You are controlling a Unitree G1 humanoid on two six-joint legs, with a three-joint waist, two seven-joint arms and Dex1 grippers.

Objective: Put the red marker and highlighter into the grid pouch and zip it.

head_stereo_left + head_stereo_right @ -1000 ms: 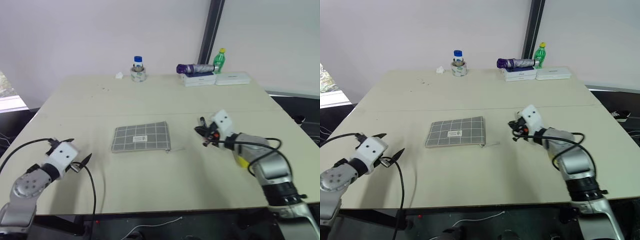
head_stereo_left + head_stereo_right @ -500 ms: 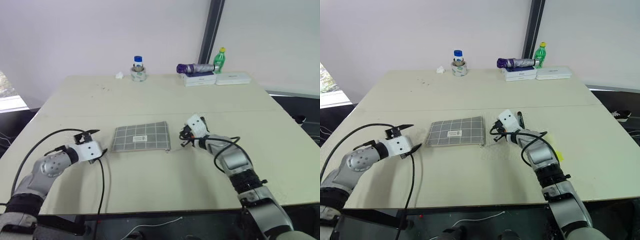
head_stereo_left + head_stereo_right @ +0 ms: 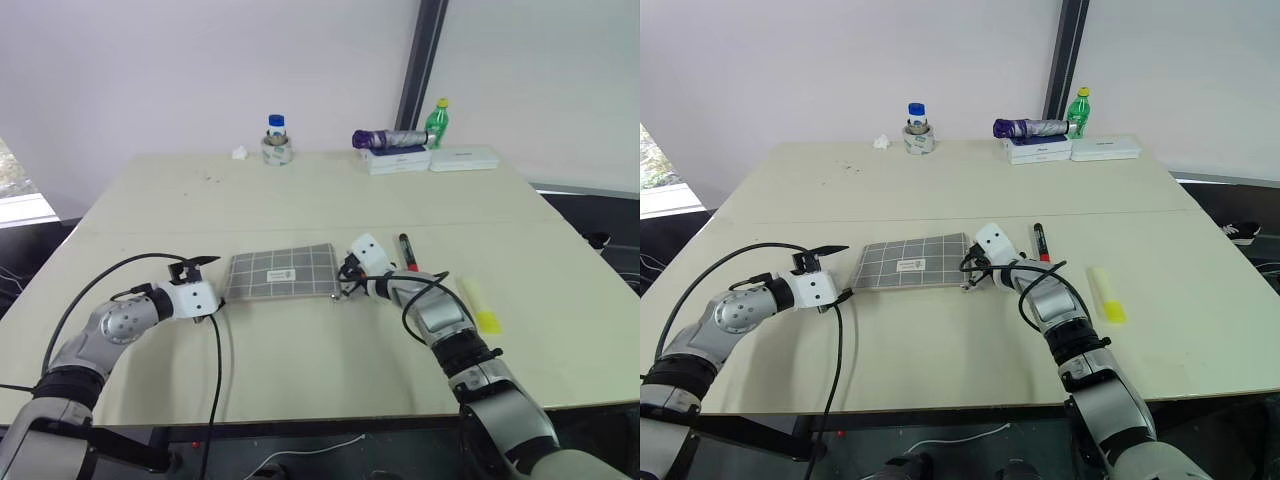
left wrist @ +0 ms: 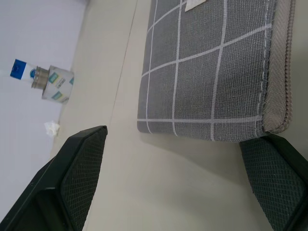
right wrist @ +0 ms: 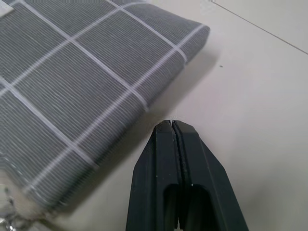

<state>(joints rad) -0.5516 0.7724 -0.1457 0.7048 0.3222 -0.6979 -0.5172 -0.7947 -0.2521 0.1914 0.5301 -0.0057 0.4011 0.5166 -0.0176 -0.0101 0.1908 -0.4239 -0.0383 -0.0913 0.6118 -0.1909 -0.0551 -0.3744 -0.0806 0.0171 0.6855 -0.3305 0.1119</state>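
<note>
While the arms rest low over the tabletop, the scene reads so:
Surface: a pale beige table (image 3: pixel 300 360), matte, with a faint seam running across it behind the pouch.
Room: a plain white wall behind, a dark upright post (image 3: pixel 417 65) right of centre, dark floor at both sides.
Far edge: a small blue-capped jar (image 3: pixel 276 138), a crumpled white scrap (image 3: pixel 238 152), a folded purple umbrella (image 3: pixel 386 137) on flat white boxes (image 3: pixel 430 158), a green bottle (image 3: pixel 437 121).
Grid pouch (image 3: pixel 282 272): flat near the table's middle, zipper edge toward the robot.
Left gripper (image 3: pixel 203 283): fingers spread wide, just beside the pouch's left end.
Right gripper (image 3: pixel 343 285): fingers pressed together, empty, at the pouch's right near corner.
Red marker (image 3: pixel 407 252): on the table right of the pouch.
Highlighter (image 3: pixel 478 304): farther right, apart from the marker.
</note>
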